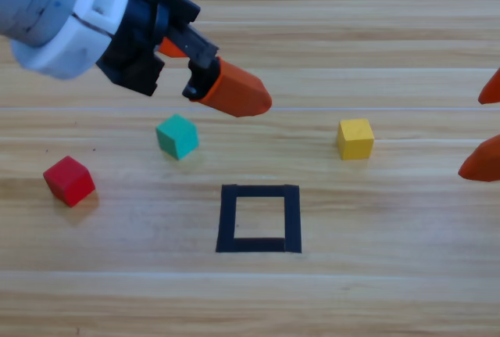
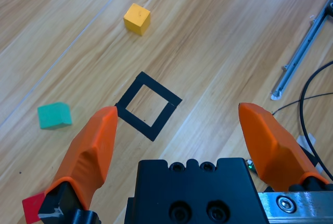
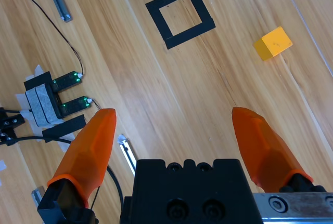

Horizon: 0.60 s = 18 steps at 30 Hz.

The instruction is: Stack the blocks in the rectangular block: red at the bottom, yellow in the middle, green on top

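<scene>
High view shows the square frame of black tape point(image 1: 259, 218) lying empty on the pale wooden table point(image 1: 375, 290), so by my reading no part of the stack is built yet. The small bright red matte cube point(image 1: 69, 181) sits at the far left, well apart from the frame; the small teal-green matte cube point(image 1: 176, 135) lies up and left of the frame; the small bright yellow matte cube point(image 1: 355, 138) lies up and right of it. All three rest singly on the wood, none touching another. Red must go into the frame first, then yellow, then green. The left gripper point(image 2: 179, 135) hangs above the table near the green cube, its orange jaws spread wide and holding nothing, touching nothing. The right gripper point(image 3: 174, 141) waits at the right edge, likewise released and empty, with the yellow cube nearest it.
</scene>
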Each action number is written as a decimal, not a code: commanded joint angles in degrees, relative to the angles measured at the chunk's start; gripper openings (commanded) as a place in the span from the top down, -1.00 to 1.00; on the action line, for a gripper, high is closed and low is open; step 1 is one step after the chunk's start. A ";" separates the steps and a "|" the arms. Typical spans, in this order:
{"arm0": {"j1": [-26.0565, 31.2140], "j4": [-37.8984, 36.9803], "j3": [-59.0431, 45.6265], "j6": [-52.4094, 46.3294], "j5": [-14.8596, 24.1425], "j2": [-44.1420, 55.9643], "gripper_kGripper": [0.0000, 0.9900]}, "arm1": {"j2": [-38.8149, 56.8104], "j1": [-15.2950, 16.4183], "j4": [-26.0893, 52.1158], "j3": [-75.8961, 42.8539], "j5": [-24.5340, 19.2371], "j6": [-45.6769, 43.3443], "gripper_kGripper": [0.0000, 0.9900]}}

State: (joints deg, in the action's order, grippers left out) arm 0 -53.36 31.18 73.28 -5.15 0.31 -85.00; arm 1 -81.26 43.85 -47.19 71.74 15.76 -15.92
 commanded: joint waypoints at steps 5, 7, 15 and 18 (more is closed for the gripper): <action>-0.61 -0.59 -1.47 0.14 1.09 -0.87 -1.00 | -2.94 1.41 0.96 0.07 -5.47 4.50 -0.99; -0.61 -0.59 -1.56 0.14 1.09 -0.61 -1.00 | -4.35 1.24 1.13 0.59 -9.43 7.14 -0.99; -0.17 1.17 -1.56 -0.91 3.20 0.62 -1.00 | -16.48 -2.98 1.13 6.04 -15.76 15.84 -0.91; 1.50 3.54 -0.59 -3.20 4.96 1.15 -1.00 | -23.25 -2.98 0.96 8.06 -17.16 18.82 -0.90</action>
State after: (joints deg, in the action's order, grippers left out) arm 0 -53.36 32.00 72.79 -5.70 3.08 -84.93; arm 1 -93.03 42.87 -46.75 78.21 0.91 0.22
